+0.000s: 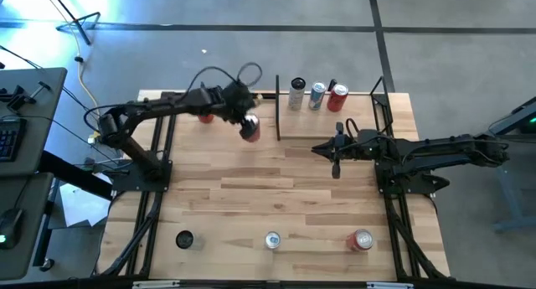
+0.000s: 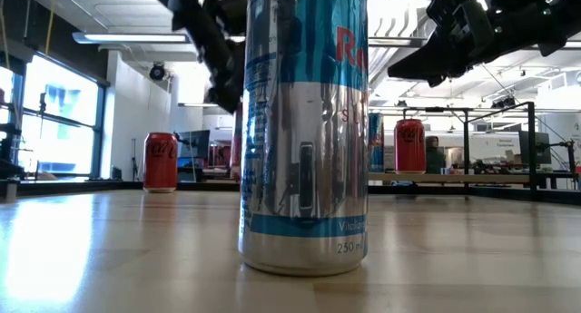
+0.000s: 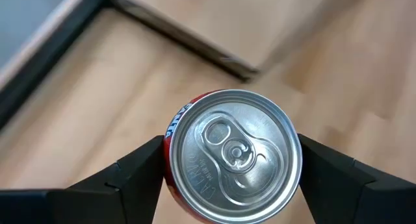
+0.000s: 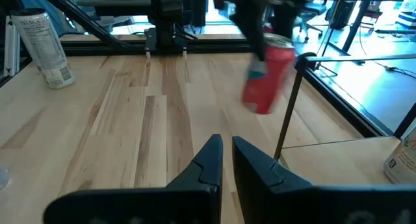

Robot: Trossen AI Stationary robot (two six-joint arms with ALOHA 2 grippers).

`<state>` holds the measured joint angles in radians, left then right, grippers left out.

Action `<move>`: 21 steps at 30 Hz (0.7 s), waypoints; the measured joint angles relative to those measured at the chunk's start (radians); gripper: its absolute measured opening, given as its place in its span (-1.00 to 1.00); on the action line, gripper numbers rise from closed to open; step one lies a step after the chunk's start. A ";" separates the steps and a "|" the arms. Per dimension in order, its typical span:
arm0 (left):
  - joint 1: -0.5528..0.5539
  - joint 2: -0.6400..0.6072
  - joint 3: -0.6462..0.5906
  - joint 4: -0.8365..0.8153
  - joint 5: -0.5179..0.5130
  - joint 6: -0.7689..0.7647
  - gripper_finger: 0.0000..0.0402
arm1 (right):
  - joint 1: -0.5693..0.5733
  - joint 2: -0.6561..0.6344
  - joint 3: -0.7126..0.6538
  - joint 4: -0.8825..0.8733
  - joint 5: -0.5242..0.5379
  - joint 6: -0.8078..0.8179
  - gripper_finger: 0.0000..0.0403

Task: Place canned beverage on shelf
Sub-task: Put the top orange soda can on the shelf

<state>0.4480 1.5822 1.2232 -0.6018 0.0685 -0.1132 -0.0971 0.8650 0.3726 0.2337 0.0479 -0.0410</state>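
My left gripper point(image 1: 247, 121) is shut on a red can point(image 1: 249, 129) and holds it in the air just left of the shelf point(image 1: 356, 126), a light-wood board with thin black posts point(image 1: 277, 105) at the far right. In the right wrist view the red can point(image 4: 268, 74) hangs tilted beside a post point(image 4: 289, 100). Three cans stand on the shelf's far edge: white point(image 1: 296, 94), blue-silver point(image 1: 316, 95) and red point(image 1: 337, 97). My right gripper point(image 1: 335, 155) waits shut above the shelf's near side, holding nothing. My left gripper pinches the red can's side wall just below its top rim point(image 3: 170, 160) between its two fingers point(image 3: 140, 169), one on each side. The fingers come slanting down from above, on the table's left. The can is lifted clear of the table and tilted.
Another red can point(image 1: 205, 116) stands on the table under the left arm. Along the near edge stand a white can with a black top point(image 1: 184, 239), a silver-blue can point(image 1: 272, 240) and a red can point(image 1: 361, 240). The silver-blue can point(image 2: 304, 132) fills the low view.
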 joint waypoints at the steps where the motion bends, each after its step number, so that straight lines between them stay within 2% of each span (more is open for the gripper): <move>1: -0.035 -0.006 0.000 -0.001 -0.007 -0.019 0.40 | 0.000 0.000 0.000 -0.004 0.000 0.000 -0.91; 5: -0.182 -0.010 -0.024 0.036 -0.084 -0.096 0.40 | 0.000 0.000 0.000 -0.013 0.000 0.018 -0.91; 12: -0.386 -0.009 -0.160 0.388 -0.227 -0.331 0.40 | 0.000 0.000 0.000 -0.012 0.001 0.018 -0.91; 17: -0.448 0.038 -0.169 0.523 -0.355 -0.400 0.40 | 0.000 0.000 0.000 -0.009 0.001 0.018 -0.91; 21: -0.443 0.111 -0.142 0.562 -0.337 -0.408 0.40 | 0.000 0.005 0.001 0.009 0.004 0.037 -0.91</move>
<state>0.0051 1.6929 1.0810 -0.0395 -0.2681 -0.5213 -0.0971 0.8701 0.3733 0.2426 0.0517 -0.0040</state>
